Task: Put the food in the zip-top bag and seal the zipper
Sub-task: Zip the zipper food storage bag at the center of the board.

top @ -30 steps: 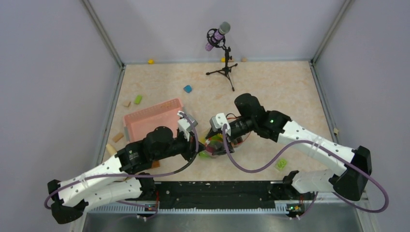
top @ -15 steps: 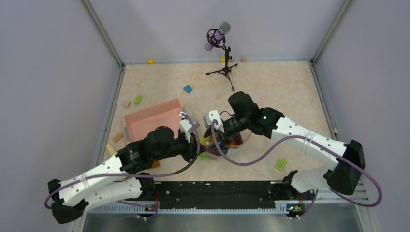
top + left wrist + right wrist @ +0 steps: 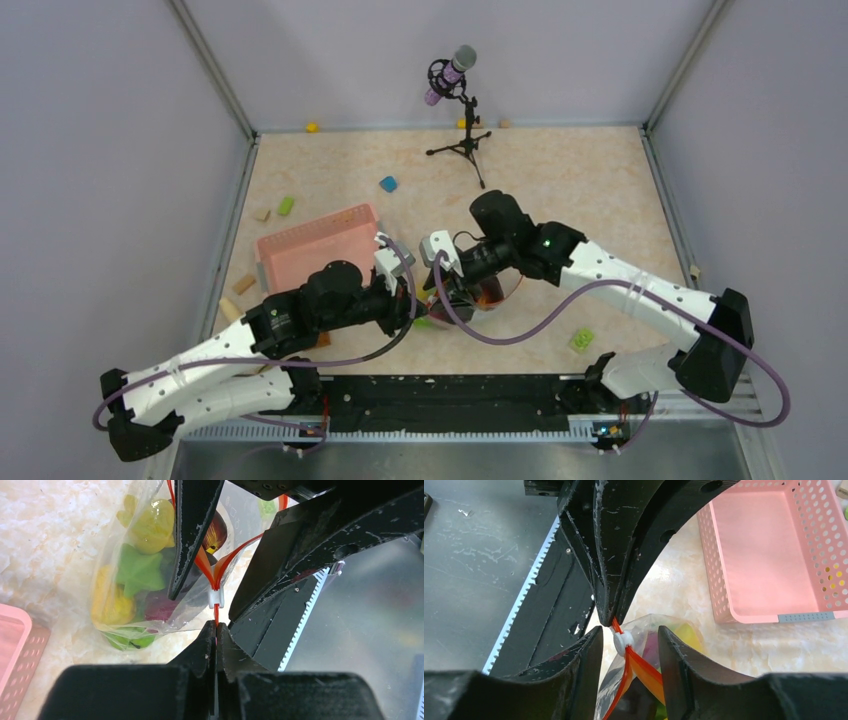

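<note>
The zip-top bag point(image 3: 130, 580) hangs between my two grippers with the food inside: a yellow piece point(image 3: 150, 522), a green star point(image 3: 137, 570), a maroon piece point(image 3: 159, 607), a bright green piece point(image 3: 125, 639) and a dark brown piece point(image 3: 218, 530). My left gripper point(image 3: 216, 626) is shut on the end of the orange-red zipper point(image 3: 204, 565), just below the white slider point(image 3: 214, 597). My right gripper point(image 3: 628, 639) is open, one finger on each side of the slider point(image 3: 622, 641), not touching it. The zipper point(image 3: 644, 672) is parted beyond the slider. The top view shows both grippers meeting at the bag point(image 3: 470, 297).
The pink basket point(image 3: 315, 245) stands left of the bag and shows in the right wrist view point(image 3: 769, 555). A microphone stand point(image 3: 462, 110) stands at the back. A blue block point(image 3: 388, 184), a green block point(image 3: 286, 205) and tan blocks point(image 3: 244, 284) lie at left. A green piece point(image 3: 581, 339) lies front right.
My right gripper has moved left along the bag's mouth up to my left gripper. The left gripper has kept its hold and barely moved.
</note>
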Available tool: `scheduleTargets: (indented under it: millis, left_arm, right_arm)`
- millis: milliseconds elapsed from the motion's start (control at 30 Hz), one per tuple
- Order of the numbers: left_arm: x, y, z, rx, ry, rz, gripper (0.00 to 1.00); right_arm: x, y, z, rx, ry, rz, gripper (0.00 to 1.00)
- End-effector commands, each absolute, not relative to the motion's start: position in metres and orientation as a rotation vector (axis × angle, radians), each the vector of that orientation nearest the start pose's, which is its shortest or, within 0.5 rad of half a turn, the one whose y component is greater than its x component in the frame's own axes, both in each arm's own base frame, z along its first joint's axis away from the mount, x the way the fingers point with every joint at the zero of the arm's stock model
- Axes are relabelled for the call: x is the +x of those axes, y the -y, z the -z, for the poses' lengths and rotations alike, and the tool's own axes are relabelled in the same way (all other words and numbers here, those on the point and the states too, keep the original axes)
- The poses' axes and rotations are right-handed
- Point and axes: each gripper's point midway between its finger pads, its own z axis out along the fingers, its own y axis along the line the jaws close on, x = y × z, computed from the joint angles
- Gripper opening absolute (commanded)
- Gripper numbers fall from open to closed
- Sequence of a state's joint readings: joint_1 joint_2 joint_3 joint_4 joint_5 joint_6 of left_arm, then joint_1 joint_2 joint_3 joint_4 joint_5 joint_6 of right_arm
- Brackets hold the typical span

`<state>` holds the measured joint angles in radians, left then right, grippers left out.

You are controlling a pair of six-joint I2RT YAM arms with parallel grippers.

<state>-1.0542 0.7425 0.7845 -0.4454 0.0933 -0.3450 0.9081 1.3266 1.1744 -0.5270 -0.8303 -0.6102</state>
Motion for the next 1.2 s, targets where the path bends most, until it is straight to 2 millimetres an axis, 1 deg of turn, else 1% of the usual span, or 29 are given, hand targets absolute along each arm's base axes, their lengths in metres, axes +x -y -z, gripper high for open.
scheduleTargets:
  millis: [0,67,167,300,400,433,533,667,867,1167]
  left_arm:
    - [0.117,0.261,-0.253,0.762,-1.877,0.995,0.0]
    - [0.117,0.259,-0.256,0.748,-1.865,0.998,0.0]
    - [0.117,0.258,-0.259,0.742,-1.852,1.004,0.0]
    - [0.121,0.254,-0.261,0.704,-1.842,0.989,0.0]
    - [0.123,0.25,-0.262,0.67,-1.835,0.98,0.0]
    - [0.128,0.247,-0.263,0.643,-1.833,0.958,0.0]
    - [0.131,0.244,-0.262,0.618,-1.829,0.941,0.0]
    - [0.132,0.242,-0.261,0.606,-1.833,0.932,0.0]
    - [0.133,0.24,-0.26,0.593,-1.819,0.926,0.0]
    - [0.14,0.228,-0.261,0.521,-1.808,0.891,0.0]
  right_arm:
    - [0.122,-0.354,-0.248,-1.822,-1.191,-1.093,0.42]
    - [0.121,-0.354,-0.249,-1.823,-1.194,-1.088,0.35]
    - [0.121,-0.352,-0.248,-1.827,-1.203,-1.084,0.27]
    - [0.12,-0.351,-0.248,-1.825,-1.202,-1.076,0.21]
    - [0.12,-0.349,-0.247,-1.82,-1.218,-1.07,0.11]
    - [0.12,-0.349,-0.247,-1.818,-1.223,-1.069,0.08]
    - [0.12,-0.349,-0.251,-1.807,-1.228,-1.071,0.0]
    - [0.123,-0.347,-0.251,-1.792,-1.253,-1.045,0.0]
    - [0.135,-0.341,-0.242,-1.762,-1.33,-0.955,0.0]
    - [0.139,-0.334,-0.245,-1.718,-1.356,-0.907,0.0]
